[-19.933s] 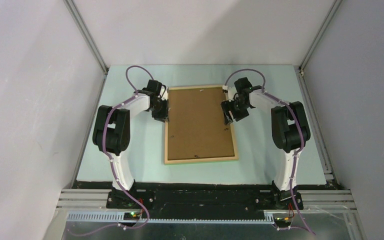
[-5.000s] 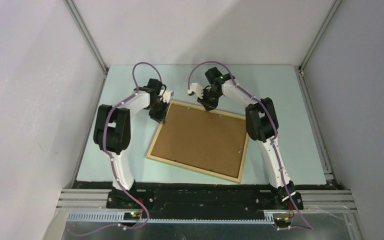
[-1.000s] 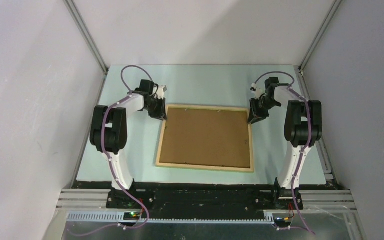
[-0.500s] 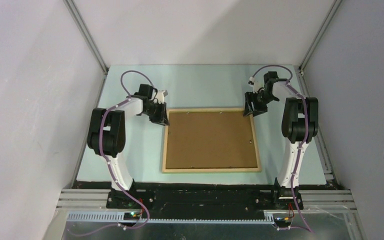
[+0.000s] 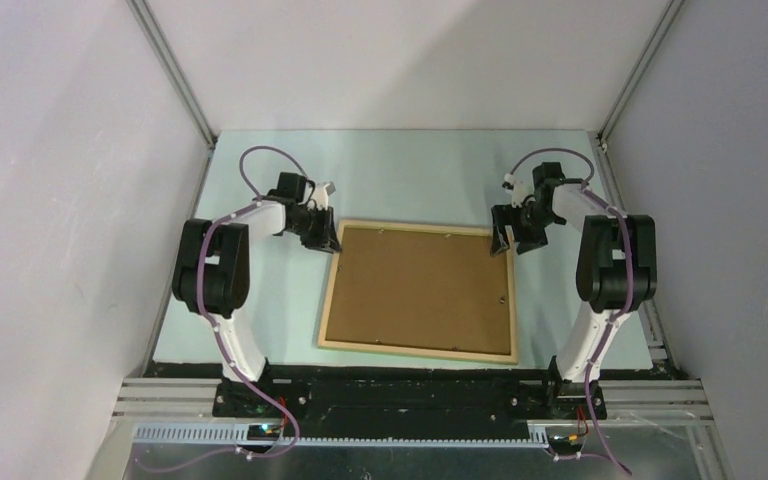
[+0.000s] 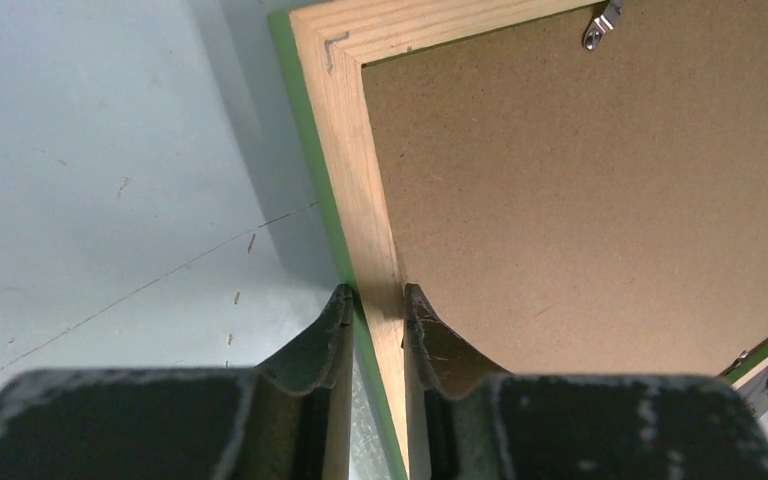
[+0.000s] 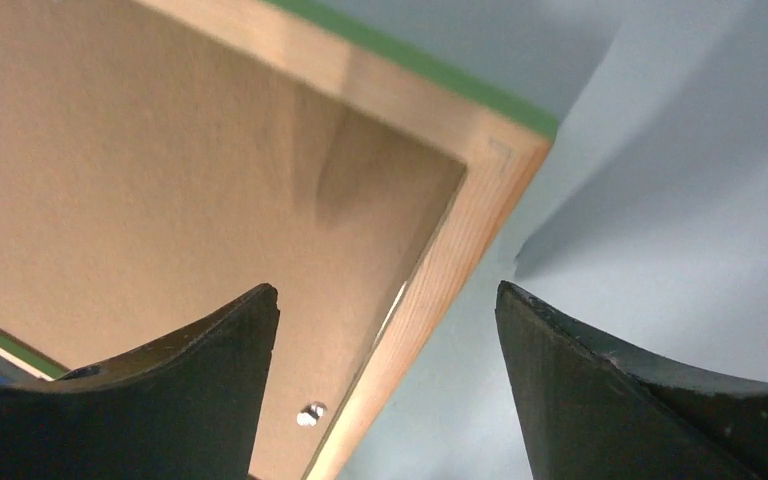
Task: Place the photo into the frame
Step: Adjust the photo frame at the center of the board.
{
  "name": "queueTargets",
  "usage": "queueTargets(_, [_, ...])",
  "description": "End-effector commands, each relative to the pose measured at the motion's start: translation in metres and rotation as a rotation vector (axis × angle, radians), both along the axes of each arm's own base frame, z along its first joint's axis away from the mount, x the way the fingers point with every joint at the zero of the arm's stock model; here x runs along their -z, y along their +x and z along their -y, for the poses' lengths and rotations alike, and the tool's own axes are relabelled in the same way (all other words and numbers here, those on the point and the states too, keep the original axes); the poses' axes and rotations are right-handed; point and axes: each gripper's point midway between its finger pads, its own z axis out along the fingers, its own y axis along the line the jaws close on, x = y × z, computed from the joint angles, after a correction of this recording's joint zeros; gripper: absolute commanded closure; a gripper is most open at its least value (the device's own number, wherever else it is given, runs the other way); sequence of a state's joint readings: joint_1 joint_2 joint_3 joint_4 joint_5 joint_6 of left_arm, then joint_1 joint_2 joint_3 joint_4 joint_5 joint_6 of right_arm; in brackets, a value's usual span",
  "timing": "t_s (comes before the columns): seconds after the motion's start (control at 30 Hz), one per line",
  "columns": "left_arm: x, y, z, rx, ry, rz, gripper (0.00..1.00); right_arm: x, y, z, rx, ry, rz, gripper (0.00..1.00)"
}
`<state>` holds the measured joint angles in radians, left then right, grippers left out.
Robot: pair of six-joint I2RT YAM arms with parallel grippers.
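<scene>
**Brown board up, frame pinched at one corner**

Back side up on the worktop (image 5: 410, 175), the frame (image 5: 328, 290) lies between the arms, its long axis running roughly left to right. The backing board (image 5: 420, 288) fills it, brown back showing. The left end effector (image 5: 326, 240) is clenched on the frame's left rail by the far-left corner, its arm folded low and reaching inward. The right end effector (image 5: 505, 238) is released, jaws spread wide at the far-right corner, gripping nothing. Each arm is near its own corner, and the right probably closes next.
</scene>
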<state>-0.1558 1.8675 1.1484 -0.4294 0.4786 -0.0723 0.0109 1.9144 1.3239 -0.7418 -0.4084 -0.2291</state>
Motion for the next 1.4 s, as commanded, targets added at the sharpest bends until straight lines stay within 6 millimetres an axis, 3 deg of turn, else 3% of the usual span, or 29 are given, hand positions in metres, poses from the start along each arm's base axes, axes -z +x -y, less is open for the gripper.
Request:
queueTargets(0.0, [0.010, -0.032, 0.006, 0.016, -0.002, -0.102, 1.00, -0.018, -0.015, 0.012, 0.039, -0.064, 0.053, 0.16])
queueTargets(0.17, [0.012, -0.031, 0.005, -0.001, -0.001, -0.101, 1.00, -0.017, -0.036, 0.014, 0.029, -0.076, 0.041, 0.17])
queueTargets(0.3, [0.013, -0.031, 0.005, -0.008, 0.001, -0.099, 1.00, -0.011, -0.040, 0.015, 0.024, -0.080, 0.024, 0.23])
queueTargets(0.57, [0.012, -0.030, 0.001, -0.017, 0.005, -0.090, 1.00, 0.018, -0.041, 0.012, 0.014, -0.062, -0.043, 0.47])
queueTargets(0.77, [0.011, -0.029, 0.000, -0.018, -0.004, -0.088, 0.96, 0.018, -0.036, 0.008, 0.004, -0.045, -0.039, 0.67])
queueTargets(0.93, [0.005, -0.029, -0.002, -0.016, -0.026, -0.078, 0.89, 0.010, -0.017, 0.002, -0.008, -0.015, -0.007, 0.78])
queueTargets(1.17, [-0.002, -0.029, -0.003, -0.006, -0.061, -0.066, 0.70, 0.002, 0.021, -0.015, -0.042, 0.046, 0.013, 0.88])
queueTargets(1.27, [-0.003, -0.030, -0.001, 0.004, -0.077, -0.066, 0.65, -0.003, 0.041, -0.022, -0.065, 0.056, 0.031, 0.86])
queueTargets(1.37, [-0.005, -0.030, 0.000, 0.012, -0.089, -0.062, 0.54, -0.011, 0.059, -0.025, -0.074, 0.056, 0.071, 0.72])
